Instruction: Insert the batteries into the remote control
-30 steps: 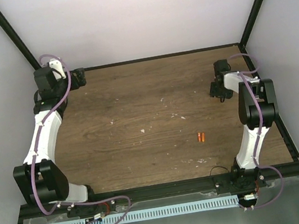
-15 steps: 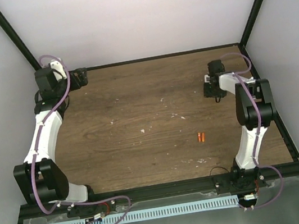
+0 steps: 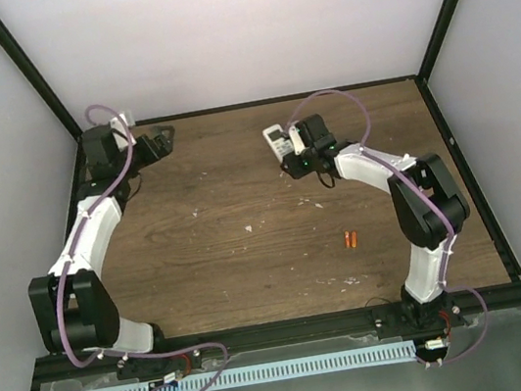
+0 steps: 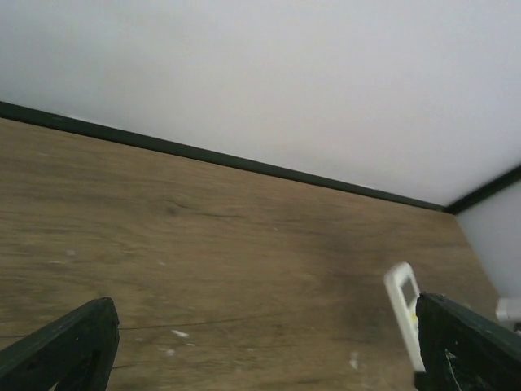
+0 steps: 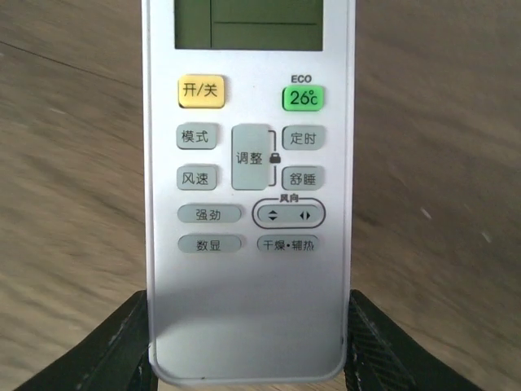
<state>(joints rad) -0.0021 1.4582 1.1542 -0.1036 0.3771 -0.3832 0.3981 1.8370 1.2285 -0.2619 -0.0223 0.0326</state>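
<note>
My right gripper [image 3: 294,157] is shut on the remote control [image 3: 278,140], a white slab with a screen and buttons, and holds it face up over the back middle of the table. In the right wrist view the remote [image 5: 248,187] fills the frame, with both black fingers [image 5: 389,350] pressed against its lower edges. The two orange batteries [image 3: 351,239] lie side by side on the table, nearer the front right, apart from both grippers. My left gripper [image 3: 162,140] is open and empty at the back left. Its wrist view shows the remote [image 4: 402,303] ahead to the right.
The wooden table [image 3: 230,250] is bounded by a black frame and white walls. Small white flecks [image 3: 249,228] dot the wood near the middle. A metal tray with a slotted strip [image 3: 230,379] lies below the arm bases.
My right arm has swung left from the far right side to the back middle, carrying the remote. My left gripper has turned and shifted a little to the right.
</note>
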